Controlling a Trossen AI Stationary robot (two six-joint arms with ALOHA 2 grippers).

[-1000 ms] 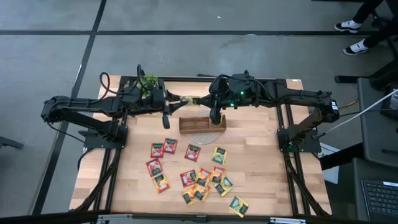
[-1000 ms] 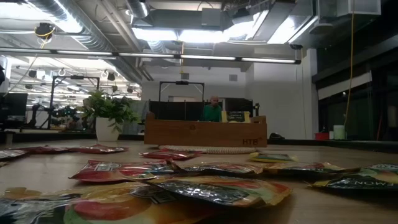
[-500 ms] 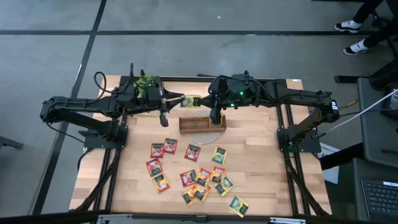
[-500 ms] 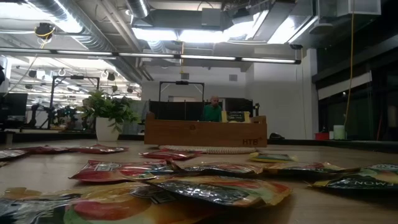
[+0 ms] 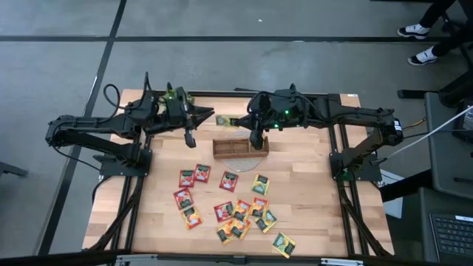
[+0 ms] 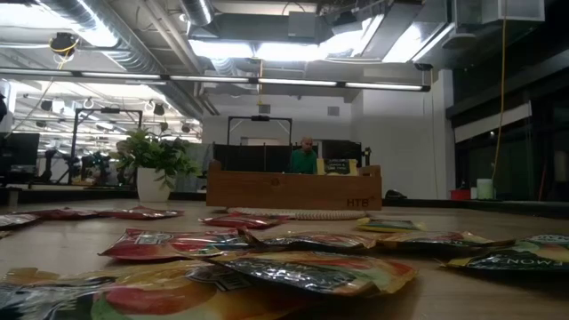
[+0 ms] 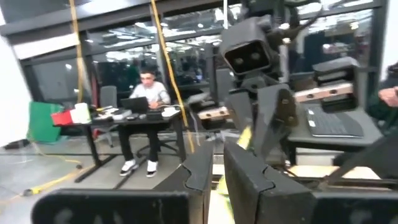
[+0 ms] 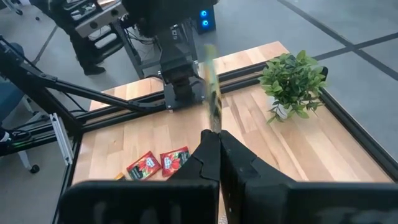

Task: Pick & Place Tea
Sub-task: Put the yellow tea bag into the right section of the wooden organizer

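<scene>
My right gripper (image 5: 238, 123) is shut on one yellow-green tea sachet (image 5: 224, 120), held in the air just beyond the far side of the wooden tray (image 5: 240, 148). In the right wrist view the sachet (image 8: 211, 87) shows edge-on. My left gripper (image 5: 211, 117) faces it a short way off, toward the table's left, shut, with nothing between its fingers (image 7: 249, 177). Several red, orange and yellow-green sachets (image 5: 229, 199) lie flat on the near half of the table. My right gripper pinches the sachet's right-hand end between its two fingers. It comes from the table's right, slanting a little downward. The sachet stands up edge-on beyond the fingertips, lifted clear of the table and the tray.
A small potted plant (image 8: 292, 81) stands at the table's far left corner, partly under my left arm. The tray rests on a round mat (image 5: 255, 161). A person (image 7: 146, 106) sits at a desk in the room beyond the table.
My left gripper has drawn back from the sachet toward the table's left edge, rising slightly. The sachet stays where it was, in my right gripper.
</scene>
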